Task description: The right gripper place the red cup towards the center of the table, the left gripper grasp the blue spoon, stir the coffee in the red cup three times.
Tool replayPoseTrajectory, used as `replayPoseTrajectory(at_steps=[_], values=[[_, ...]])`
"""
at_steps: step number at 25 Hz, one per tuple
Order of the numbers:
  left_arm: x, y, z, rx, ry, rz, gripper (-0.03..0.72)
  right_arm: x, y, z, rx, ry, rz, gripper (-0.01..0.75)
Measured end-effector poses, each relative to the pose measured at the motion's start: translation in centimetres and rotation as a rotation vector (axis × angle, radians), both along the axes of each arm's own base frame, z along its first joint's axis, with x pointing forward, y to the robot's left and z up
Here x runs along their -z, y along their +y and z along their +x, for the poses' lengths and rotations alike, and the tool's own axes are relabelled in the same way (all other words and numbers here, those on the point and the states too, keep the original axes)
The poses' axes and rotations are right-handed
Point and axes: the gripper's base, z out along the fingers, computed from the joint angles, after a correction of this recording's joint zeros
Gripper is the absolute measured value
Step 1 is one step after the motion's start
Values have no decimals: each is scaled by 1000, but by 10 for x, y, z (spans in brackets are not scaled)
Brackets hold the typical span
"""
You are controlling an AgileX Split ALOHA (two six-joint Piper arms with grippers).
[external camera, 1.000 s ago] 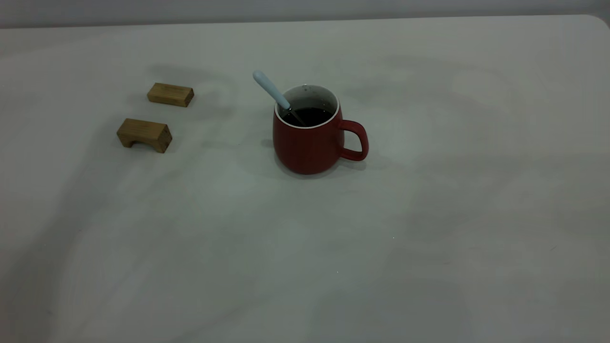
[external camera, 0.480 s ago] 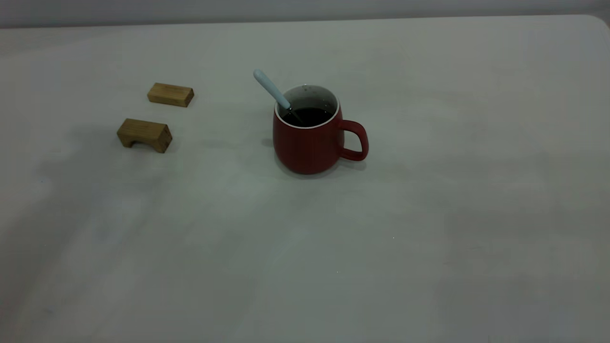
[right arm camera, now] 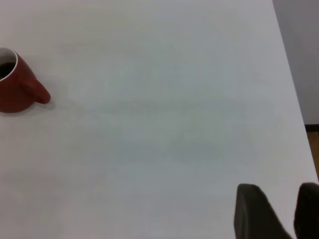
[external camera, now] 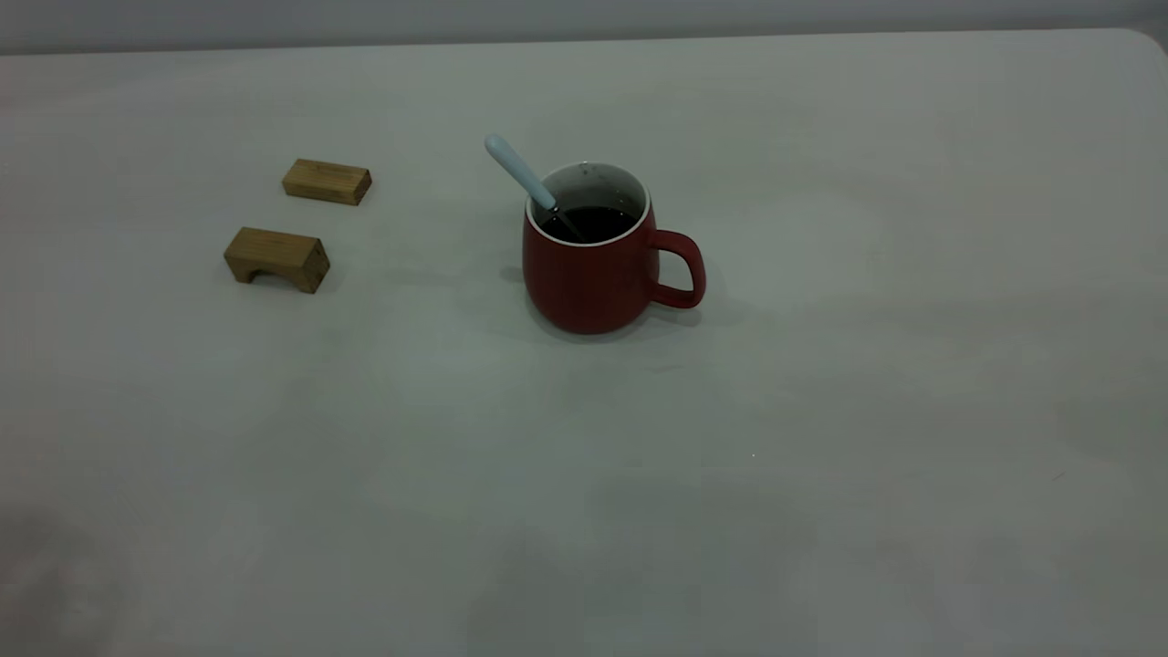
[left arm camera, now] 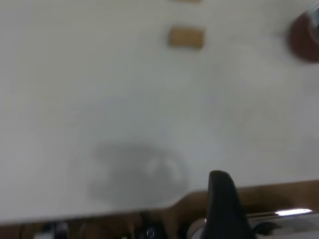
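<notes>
My right gripper (right arm camera: pixel 283 211) hangs over the table (right arm camera: pixel 164 129) near its edge, well apart from everything; only two dark fingertips (right arm camera: pixel 254 211) poke into its own wrist view, with a narrow gap between them and nothing held. Of my left gripper (left arm camera: pixel 224 204) just one black finger shows in its wrist view, cut off, so I cannot tell how its fingers stand; it sits back at the table's near edge. Neither gripper appears in the exterior view. Far out from both stands the red cup (external camera: pixel 589 260), upright, handle toward my right side, dark coffee (external camera: pixel 591 223) inside. The blue spoon (external camera: pixel 520 172) leans in it, pale handle tilted out toward my left side, bowl hidden in the liquid. Two wooden blocks (external camera: pixel 276 257) lie apart beyond my left gripper, one blurred, one cropped there.
</notes>
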Motion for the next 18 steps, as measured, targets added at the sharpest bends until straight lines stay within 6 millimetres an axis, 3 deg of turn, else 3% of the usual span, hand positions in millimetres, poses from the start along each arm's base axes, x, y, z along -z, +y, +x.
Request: replayPoseTrajectory(at_steps=[4,8,14,18], values=[[31,16,-43,-113,-17,2,531,0,0,0,0,0,0,238],[56,19,-81,-122,-82,3,531,0,0,0,0,0,0,238],[93,19,-108,-110,-153,6,531,0,0,0,-1,0,-1,238],[100,19,-118,-79,-256,21,531,0,0,0,-1,0,-1,238]])
